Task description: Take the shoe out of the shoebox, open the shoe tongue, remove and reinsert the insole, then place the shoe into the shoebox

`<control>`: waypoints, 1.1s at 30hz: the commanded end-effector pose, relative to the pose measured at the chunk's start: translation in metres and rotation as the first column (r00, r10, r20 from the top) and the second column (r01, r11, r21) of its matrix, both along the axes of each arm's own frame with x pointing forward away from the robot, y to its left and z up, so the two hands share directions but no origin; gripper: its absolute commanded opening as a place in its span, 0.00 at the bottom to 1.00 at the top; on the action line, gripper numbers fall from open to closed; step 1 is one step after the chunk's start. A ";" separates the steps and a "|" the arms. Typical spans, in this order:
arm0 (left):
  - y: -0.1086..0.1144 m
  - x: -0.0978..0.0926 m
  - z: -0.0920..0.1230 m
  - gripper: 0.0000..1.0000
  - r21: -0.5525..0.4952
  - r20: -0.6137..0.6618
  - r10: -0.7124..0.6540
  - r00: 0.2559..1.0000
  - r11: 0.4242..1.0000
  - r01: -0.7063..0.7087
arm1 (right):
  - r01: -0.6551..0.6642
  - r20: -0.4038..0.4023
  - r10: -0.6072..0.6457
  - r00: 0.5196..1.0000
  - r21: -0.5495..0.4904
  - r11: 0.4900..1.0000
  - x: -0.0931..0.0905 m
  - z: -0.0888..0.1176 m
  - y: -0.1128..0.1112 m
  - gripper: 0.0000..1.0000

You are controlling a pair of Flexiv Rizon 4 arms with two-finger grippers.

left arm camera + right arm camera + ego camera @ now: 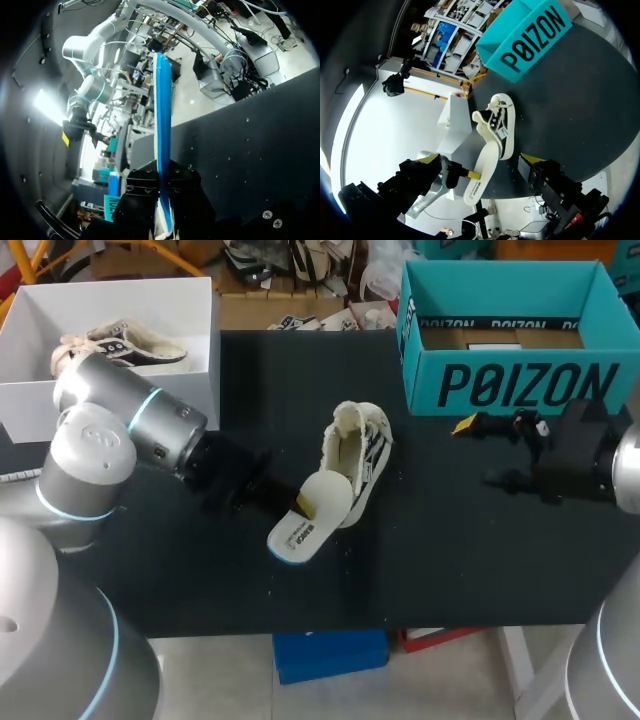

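Observation:
A cream and black shoe (358, 453) stands on its sole in the middle of the black table (450, 560). Its pale insole (308, 520), white with a blue edge, sticks out of the shoe's opening toward the table's front. My left gripper (300, 506) is shut on the insole's side. In the left wrist view the insole (162, 125) shows edge-on, clamped by my left gripper (163, 200). My right gripper (485, 452) stands open to the right of the shoe, holding nothing. From the right wrist, the shoe (501, 125) and insole (481, 177) lie ahead of my right gripper (480, 162). The teal shoebox (505, 380) stands at the back right, open.
A white open box (170, 380) at the back left holds another shoe (125, 344). In the right wrist view the teal shoebox (530, 37) lies beyond the shoe, and the white box (454, 117) beside it. Bare tabletop lies between the shoe and my right gripper.

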State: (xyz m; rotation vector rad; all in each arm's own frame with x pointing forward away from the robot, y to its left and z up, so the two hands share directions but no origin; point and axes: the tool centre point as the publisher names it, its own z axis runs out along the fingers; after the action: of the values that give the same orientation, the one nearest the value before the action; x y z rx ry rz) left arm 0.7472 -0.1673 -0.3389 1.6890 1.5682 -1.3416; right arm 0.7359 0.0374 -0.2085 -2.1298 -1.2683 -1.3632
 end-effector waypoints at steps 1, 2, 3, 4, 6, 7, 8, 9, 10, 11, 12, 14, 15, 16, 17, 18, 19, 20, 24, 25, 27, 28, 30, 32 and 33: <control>-0.006 0.008 0.004 0.00 0.060 0.013 -0.073 0.997 0.996 0.072 | 0.002 -0.002 -0.002 1.000 -0.003 1.000 0.000 0.000 0.001 1.00; -0.007 0.008 0.004 0.00 0.078 0.024 -0.085 0.996 0.993 0.083 | 0.002 -0.002 -0.002 1.000 -0.003 1.000 0.000 0.000 0.001 1.00; -0.008 0.009 0.004 0.00 0.085 0.024 -0.093 0.995 0.992 0.091 | 0.002 -0.002 -0.002 1.000 -0.003 1.000 0.000 0.000 0.001 1.00; -0.009 0.011 0.004 0.00 0.103 0.036 -0.101 0.994 0.990 0.097 | 0.002 -0.002 -0.002 1.000 -0.003 1.000 0.000 0.000 0.001 1.00; -0.010 0.012 0.005 0.00 0.127 0.049 -0.116 0.992 0.986 0.109 | 0.002 -0.002 -0.002 1.000 -0.003 1.000 0.000 0.000 0.001 1.00; -0.011 0.013 0.006 0.00 0.143 0.059 -0.121 0.991 0.983 0.111 | 0.002 -0.002 -0.002 1.000 -0.003 1.000 0.000 0.000 0.001 1.00; -0.011 0.014 0.006 0.00 0.148 0.066 -0.123 0.990 0.983 0.112 | 0.002 -0.002 -0.002 1.000 -0.003 1.000 0.000 0.000 0.001 1.00; -0.011 0.015 0.007 0.00 0.160 0.075 -0.127 0.989 0.981 0.114 | 0.002 -0.002 -0.002 1.000 -0.003 1.000 0.000 0.000 0.001 1.00; -0.011 0.015 0.008 0.00 0.165 0.079 -0.128 0.989 0.980 0.114 | 0.002 -0.002 -0.002 1.000 -0.003 1.000 0.000 0.000 0.001 1.00; -0.011 0.017 0.008 0.00 0.167 0.079 -0.126 0.989 0.980 0.111 | 0.002 -0.002 -0.002 1.000 -0.003 1.000 0.000 0.000 0.001 1.00; -0.010 0.019 0.008 0.00 0.170 0.082 -0.121 0.989 0.980 0.106 | 0.002 -0.002 -0.002 1.000 -0.003 1.000 0.000 0.000 0.001 1.00; -0.009 0.022 0.006 0.00 0.181 0.089 -0.116 0.989 0.979 0.099 | 0.002 -0.002 -0.002 1.000 -0.003 1.000 0.000 0.000 0.001 1.00; -0.009 0.023 0.006 0.00 0.180 0.091 -0.114 0.989 0.979 0.096 | 0.002 -0.002 -0.002 1.000 -0.003 1.000 0.000 0.000 0.001 1.00; -0.009 0.024 0.006 0.00 0.180 0.092 -0.113 0.989 0.979 0.096 | 0.002 -0.002 -0.002 1.000 -0.003 1.000 0.000 0.000 0.001 1.00; -0.010 0.025 0.005 0.00 0.180 0.093 -0.113 0.989 0.979 0.095 | 0.002 -0.002 -0.002 1.000 -0.003 1.000 0.000 0.000 0.001 1.00; -0.011 0.028 0.003 0.00 0.180 0.094 -0.111 0.989 0.979 0.092 | 0.002 -0.002 -0.002 1.000 -0.003 1.000 0.000 0.000 0.001 1.00; -0.011 0.029 0.002 0.00 0.178 0.092 -0.109 0.990 0.980 0.091 | 0.002 -0.002 -0.002 1.000 -0.003 1.000 0.000 0.000 0.001 1.00; -0.012 0.031 0.000 0.00 0.177 0.088 -0.107 0.990 0.980 0.090 | 0.002 -0.002 -0.002 1.000 -0.003 1.000 0.000 0.000 0.001 1.00; -0.015 0.043 -0.007 0.00 0.191 0.080 -0.108 0.991 0.977 0.091 | 0.002 -0.002 -0.002 1.000 -0.003 1.000 0.000 0.000 0.001 1.00; -0.015 0.044 -0.008 0.00 0.192 0.080 -0.109 0.991 0.977 0.092 | 0.002 -0.002 -0.002 1.000 -0.003 1.000 0.000 0.000 0.001 1.00; -0.016 0.049 -0.009 0.00 0.196 0.080 -0.111 0.991 0.976 0.093 | 0.002 -0.002 -0.002 1.000 -0.003 1.000 0.000 0.000 0.001 1.00; -0.017 0.053 -0.010 0.00 0.198 0.082 -0.111 0.990 0.976 0.093 | 0.002 -0.002 -0.002 1.000 -0.003 1.000 0.000 0.000 0.001 1.00; -0.019 0.057 -0.011 0.00 0.208 0.085 -0.114 0.990 0.974 0.094 | 0.002 -0.002 -0.002 1.000 -0.003 1.000 0.000 0.000 0.001 1.00; -0.020 0.062 -0.011 0.00 0.221 0.093 -0.122 0.988 0.970 0.099 | 0.002 -0.002 -0.002 1.000 -0.003 1.000 0.000 0.000 0.001 1.00; -0.021 0.065 -0.011 0.00 0.224 0.097 -0.120 0.988 0.970 0.096 | 0.002 -0.002 -0.002 1.000 -0.003 1.000 0.000 0.000 0.001 1.00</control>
State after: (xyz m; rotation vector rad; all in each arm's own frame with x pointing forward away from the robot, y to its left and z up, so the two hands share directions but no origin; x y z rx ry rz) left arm 0.8025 -0.1815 -0.3506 1.9499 1.6245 -1.1363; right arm 0.7353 0.0377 -0.2079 -2.1331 -1.2687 -1.3615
